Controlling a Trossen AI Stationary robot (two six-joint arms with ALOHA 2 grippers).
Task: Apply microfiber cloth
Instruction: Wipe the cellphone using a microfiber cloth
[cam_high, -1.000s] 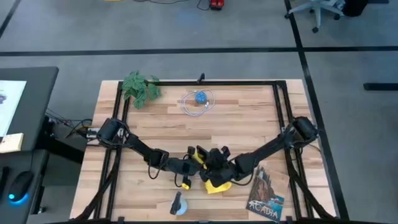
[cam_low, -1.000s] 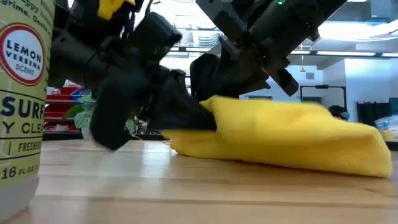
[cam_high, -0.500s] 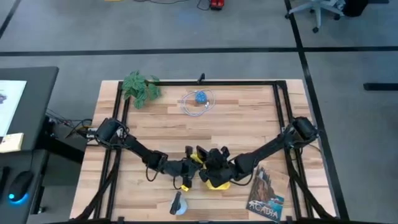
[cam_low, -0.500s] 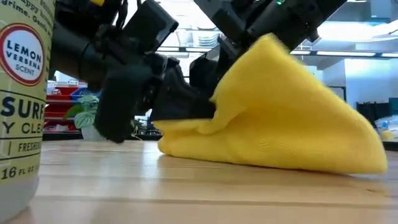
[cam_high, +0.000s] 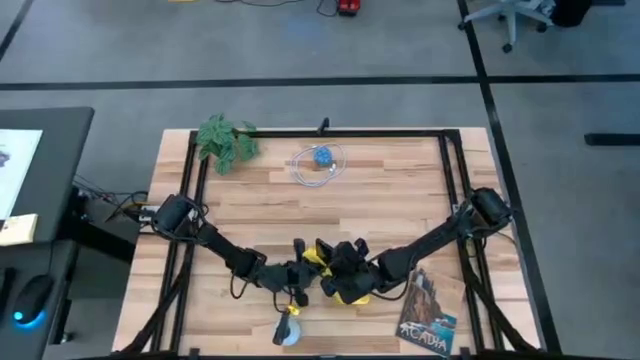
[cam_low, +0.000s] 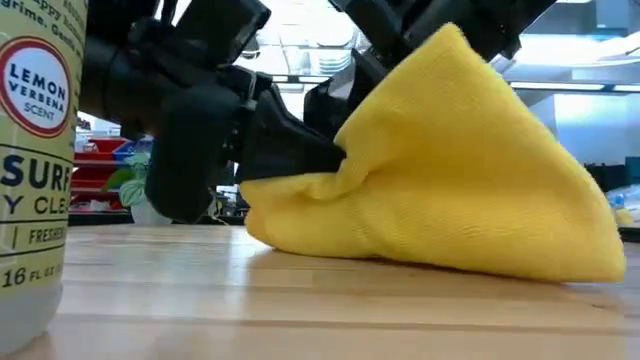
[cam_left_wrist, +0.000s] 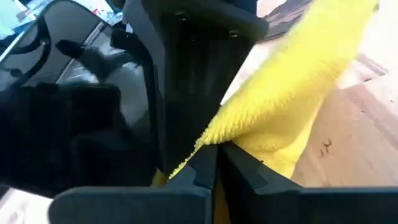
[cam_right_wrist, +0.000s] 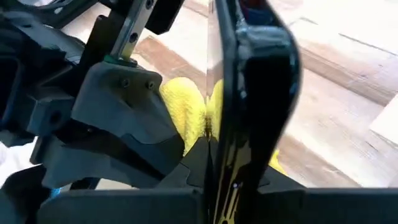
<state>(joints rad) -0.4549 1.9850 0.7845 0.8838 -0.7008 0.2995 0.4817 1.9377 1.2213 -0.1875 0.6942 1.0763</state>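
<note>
While you are watching the low view, the rumpled bright yellow microfiber cloth (cam_low: 450, 180) is standing taller than a second ago: then it was lying as a low flat mound on the pale wooden slatted table (cam_low: 300, 310), and now one corner is peaking high while its lower edge is still resting on the wood. From above, the left arm's dark two-finger gripper (cam_high: 306, 272) is sitting a little nearer the table's front edge than before, and the right arm's dark two-finger gripper (cam_high: 335, 272) is meeting it at the front middle of the table, with the cloth (cam_high: 352, 294) showing only as a small yellow patch under them.

Your left wrist camera is showing what the overhead cannot: its two fingers are pressed together on a fold of the yellow fabric (cam_left_wrist: 280, 106). Your right wrist camera is showing its fingers closed on the yellow cloth, with a thin glossy black slab, a finger of the left arm's gripper, just beside it. The low view is catching the lemon verbena surface cleaner bottle (cam_low: 35, 170) standing close to the camera.
</note>
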